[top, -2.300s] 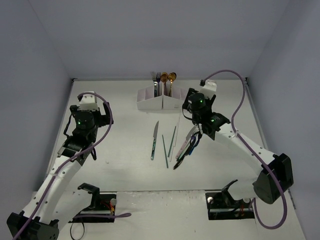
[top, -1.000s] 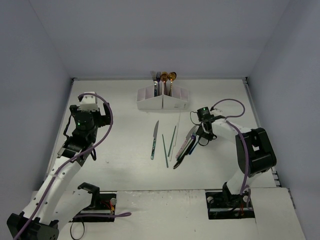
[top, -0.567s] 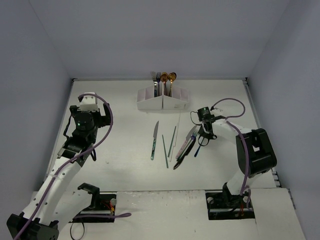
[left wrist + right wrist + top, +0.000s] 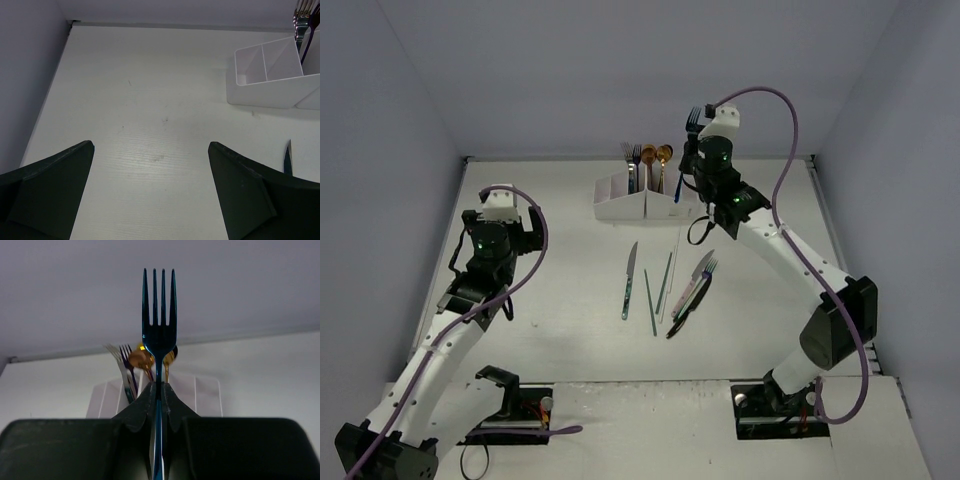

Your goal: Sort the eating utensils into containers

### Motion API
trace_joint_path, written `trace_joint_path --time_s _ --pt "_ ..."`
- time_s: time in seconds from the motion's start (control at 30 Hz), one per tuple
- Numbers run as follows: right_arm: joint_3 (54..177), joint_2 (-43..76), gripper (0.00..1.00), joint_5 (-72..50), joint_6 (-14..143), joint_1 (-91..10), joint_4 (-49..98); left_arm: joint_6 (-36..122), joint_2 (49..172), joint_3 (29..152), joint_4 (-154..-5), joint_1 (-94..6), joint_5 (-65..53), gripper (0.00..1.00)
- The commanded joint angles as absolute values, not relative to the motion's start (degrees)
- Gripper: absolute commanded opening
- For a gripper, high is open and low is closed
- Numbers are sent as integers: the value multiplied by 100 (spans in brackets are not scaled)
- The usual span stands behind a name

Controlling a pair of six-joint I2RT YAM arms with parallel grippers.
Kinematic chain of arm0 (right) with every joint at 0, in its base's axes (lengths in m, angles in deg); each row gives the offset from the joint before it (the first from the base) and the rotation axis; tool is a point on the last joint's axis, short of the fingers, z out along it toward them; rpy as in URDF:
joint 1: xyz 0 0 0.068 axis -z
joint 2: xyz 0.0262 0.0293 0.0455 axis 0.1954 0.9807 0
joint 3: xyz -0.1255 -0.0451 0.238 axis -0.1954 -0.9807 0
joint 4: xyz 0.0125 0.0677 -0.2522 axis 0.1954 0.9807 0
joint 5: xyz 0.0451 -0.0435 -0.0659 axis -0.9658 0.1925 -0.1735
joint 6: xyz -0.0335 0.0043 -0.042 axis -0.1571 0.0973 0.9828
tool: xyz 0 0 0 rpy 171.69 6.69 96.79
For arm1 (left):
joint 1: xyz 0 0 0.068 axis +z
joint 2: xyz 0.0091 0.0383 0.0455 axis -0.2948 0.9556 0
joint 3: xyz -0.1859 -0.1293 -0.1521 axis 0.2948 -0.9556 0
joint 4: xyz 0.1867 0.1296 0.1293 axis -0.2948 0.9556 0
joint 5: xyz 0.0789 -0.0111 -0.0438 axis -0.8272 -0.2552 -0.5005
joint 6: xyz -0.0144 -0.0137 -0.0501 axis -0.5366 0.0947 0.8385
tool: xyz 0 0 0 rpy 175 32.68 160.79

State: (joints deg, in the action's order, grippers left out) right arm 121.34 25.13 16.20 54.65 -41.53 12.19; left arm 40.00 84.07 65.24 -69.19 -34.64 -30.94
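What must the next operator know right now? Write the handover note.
Right pincer: shut on a blue fork, tines up, raised near the white organiser, at its right end.
Left pincer: open, empty, over the table left of the organiser.
Done: forks and gold spoons stand in the organiser.
Left: drop the held fork in; then the knife, chopsticks and small pile of utensils lying on the table.
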Motion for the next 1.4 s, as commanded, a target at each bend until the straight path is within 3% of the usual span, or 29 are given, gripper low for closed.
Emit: trace_joint_path --time_s 0.0,0.27,0.47,0.8,0.97,1.2,1.37 --pt "12491 3162 0 1498 6489 -4230 -968 3946 8439 6653 -7214 -3463 -3110 97" --pt "13538 4539 0 1578 6950 -4500 -2227 3927 8548 6686 -7193 -3462 -3134 97" --pt "14198 5358 0 1571 6983 -4618 -2381 3925 8536 6687 -7186 -3462 -3175 97" --pt "13926 6029 1 1875 7247 -4722 -2612 3927 8473 6670 -7187 -3455 -3118 97" --pt "13616 5991 6 1946 7254 -4742 -2609 3936 8458 6667 -7204 -3463 -3092 97" --pt "13194 5368 25 2144 7403 -5050 -2342 3932 8454 6679 -7195 -3459 -3057 97" --pt "12737 4545 37 2758 6846 -5118 -1383 3927 8398 6681 -7186 -3456 -3049 97"
